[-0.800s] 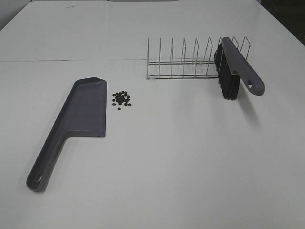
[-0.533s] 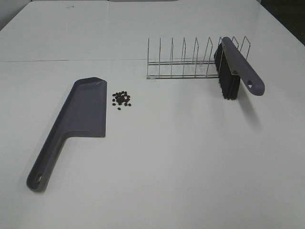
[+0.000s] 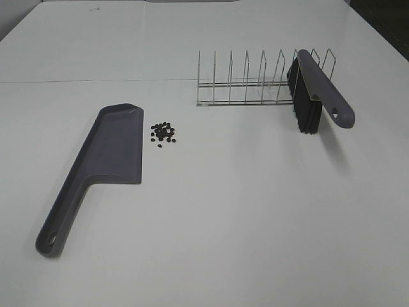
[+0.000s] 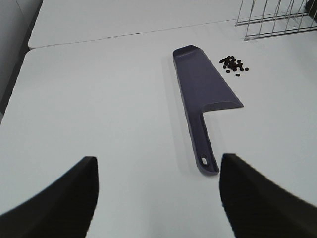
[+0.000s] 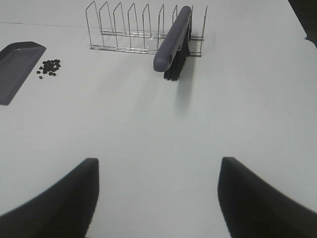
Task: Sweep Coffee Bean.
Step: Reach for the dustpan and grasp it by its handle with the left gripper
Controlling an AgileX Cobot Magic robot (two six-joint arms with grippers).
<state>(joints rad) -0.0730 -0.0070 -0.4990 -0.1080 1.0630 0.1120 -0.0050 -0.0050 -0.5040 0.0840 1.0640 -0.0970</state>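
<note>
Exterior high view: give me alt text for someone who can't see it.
A small cluster of dark coffee beans lies on a white table just right of a grey-purple dustpan, its handle toward the camera. Behind and to the right, a matching brush stands bristles-down in the right end of a wire rack; no arms show.

One dustpan point(image 3: 115, 144), one brush point(image 3: 317, 86), one wire rack point(image 3: 246, 82), and roughly twenty small dark coffee beans point(image 3: 163, 133) in a single cluster, on one white table point(image 3: 255, 211).
</note>
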